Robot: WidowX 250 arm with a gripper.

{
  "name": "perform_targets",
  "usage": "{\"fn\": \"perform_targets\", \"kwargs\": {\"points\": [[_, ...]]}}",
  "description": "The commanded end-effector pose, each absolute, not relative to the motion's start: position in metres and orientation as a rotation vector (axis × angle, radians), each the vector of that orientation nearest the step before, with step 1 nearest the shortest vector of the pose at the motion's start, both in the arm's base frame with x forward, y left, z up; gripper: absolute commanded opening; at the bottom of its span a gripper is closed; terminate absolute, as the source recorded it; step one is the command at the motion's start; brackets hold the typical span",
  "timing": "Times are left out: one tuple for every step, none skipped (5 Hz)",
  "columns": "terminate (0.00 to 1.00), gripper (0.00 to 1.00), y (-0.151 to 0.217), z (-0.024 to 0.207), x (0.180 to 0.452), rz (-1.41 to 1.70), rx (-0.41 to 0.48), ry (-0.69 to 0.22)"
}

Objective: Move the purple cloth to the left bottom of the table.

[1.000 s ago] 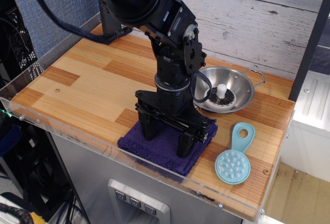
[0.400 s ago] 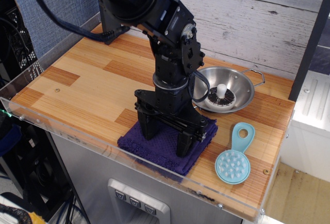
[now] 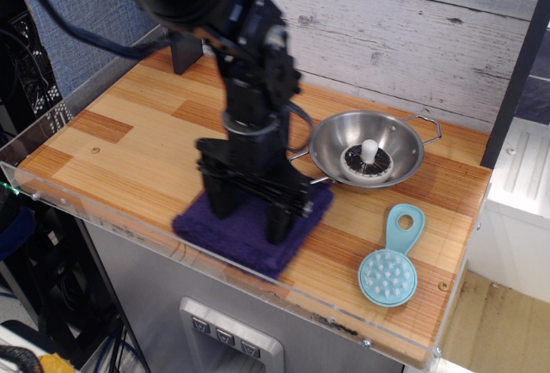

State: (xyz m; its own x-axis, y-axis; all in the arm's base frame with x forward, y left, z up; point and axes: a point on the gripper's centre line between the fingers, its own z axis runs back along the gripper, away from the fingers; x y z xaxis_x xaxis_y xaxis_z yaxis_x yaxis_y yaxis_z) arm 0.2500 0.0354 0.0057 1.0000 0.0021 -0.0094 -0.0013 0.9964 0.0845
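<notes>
The purple cloth (image 3: 234, 237) lies flat near the front edge of the wood-plank table (image 3: 129, 141), a little left of the middle. My black gripper (image 3: 249, 212) stands upright over it. Its two fingers are spread wide, and both tips (image 3: 218, 203) press down on the cloth's top. The jaws stand open and pinch nothing. The arm hides the cloth's back part.
A steel bowl (image 3: 406, 143) holding a white-and-black reamer (image 3: 368, 158) stands just right of the arm. A teal scrubbing brush (image 3: 391, 261) lies at the front right. A clear acrylic rim (image 3: 103, 211) runs along the front and left edges. A plank wall stands behind.
The gripper has slid left along the front edge. The purple cloth has moved left with it, away from the bowl and brush. The finger spread is unchanged.
</notes>
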Motion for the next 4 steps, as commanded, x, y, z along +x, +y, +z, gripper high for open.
{"fn": "perform_targets", "kwargs": {"points": [[0.0,1.0,0.092,-0.003,0.227,0.102,0.054,0.081],[0.0,1.0,0.122,0.003,0.225,0.122,0.053,0.08],[0.0,1.0,0.142,0.005,0.225,0.142,0.048,0.086],[0.0,1.0,0.158,0.01,0.231,0.144,0.034,0.074]]}}
